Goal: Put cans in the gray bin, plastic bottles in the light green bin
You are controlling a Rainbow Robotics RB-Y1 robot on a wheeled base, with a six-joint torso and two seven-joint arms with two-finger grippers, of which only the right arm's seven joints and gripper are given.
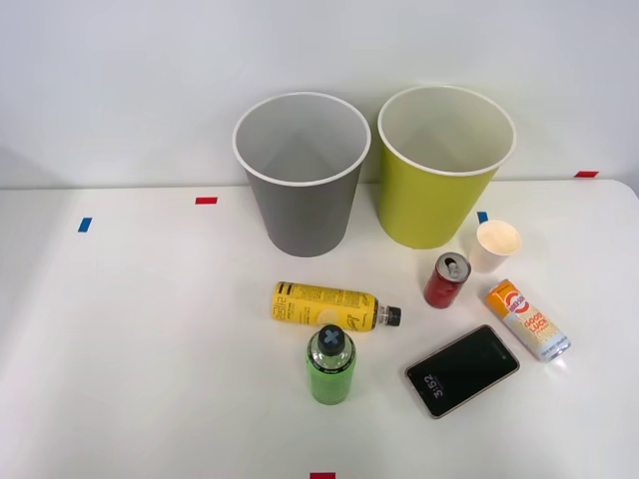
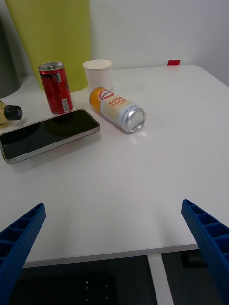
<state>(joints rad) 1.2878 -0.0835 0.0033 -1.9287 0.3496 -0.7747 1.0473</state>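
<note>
Blue hand spread wide above worktop edge. Beyond: orange can on its side, red can upright beside phone, light green bin behind.

A white worktop holds a small white paper cup, standing upright and open at the top. A flat black smartphone lies face up with its screen lit. Small red tape markers and blue tape markers dot the surface.
</note>
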